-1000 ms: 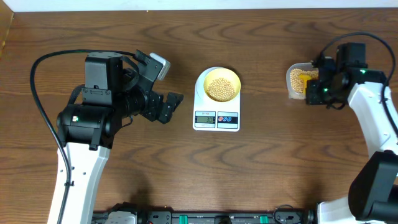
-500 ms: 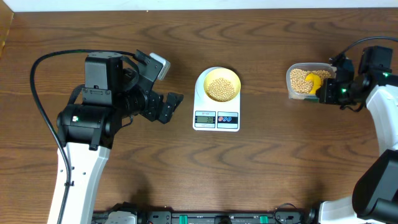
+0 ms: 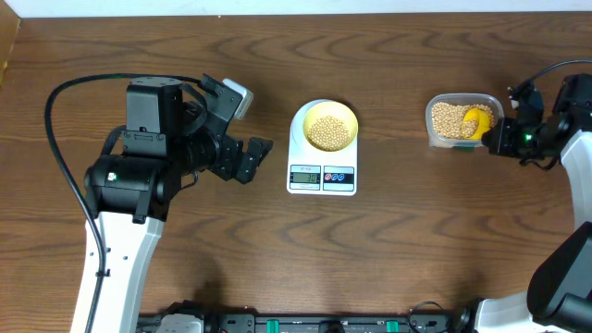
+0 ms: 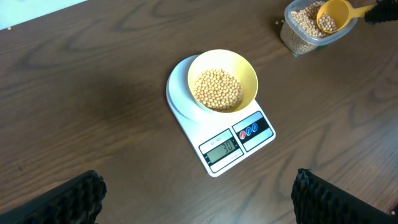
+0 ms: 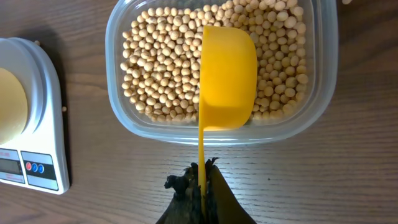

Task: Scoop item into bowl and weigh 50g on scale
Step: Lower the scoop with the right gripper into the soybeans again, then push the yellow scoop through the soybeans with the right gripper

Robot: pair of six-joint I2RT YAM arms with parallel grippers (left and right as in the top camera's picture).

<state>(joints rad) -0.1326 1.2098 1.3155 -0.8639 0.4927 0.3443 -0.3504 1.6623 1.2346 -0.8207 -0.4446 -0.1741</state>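
The pale yellow bowl [image 3: 350,118] stands on the white scale [image 3: 321,178] at mid-table, with a layer of tan beans [image 3: 330,132] in it. The left wrist view shows the same bowl [image 4: 249,70], beans [image 4: 217,91] and scale [image 4: 239,140]. My left gripper [image 3: 248,128] hangs open and empty to the left of the scale; its fingertips [image 4: 84,193] frame the bottom of that view. My right gripper [image 5: 204,180] is shut on the thin handle of a yellow scoop [image 5: 227,74]. The scoop's cup lies turned on edge over more beans [image 5: 161,62] in the container.
A clear plastic container [image 3: 435,125] of beans sits at the right, with my right gripper [image 3: 504,139] just beyond its right rim. Bare dark wood lies around the scale. The scale's edge [image 5: 37,124] shows at the left of the right wrist view.
My right gripper has drawn back to the right with the scoop, uncovering the container. The left arm, bowl and scale have not moved.
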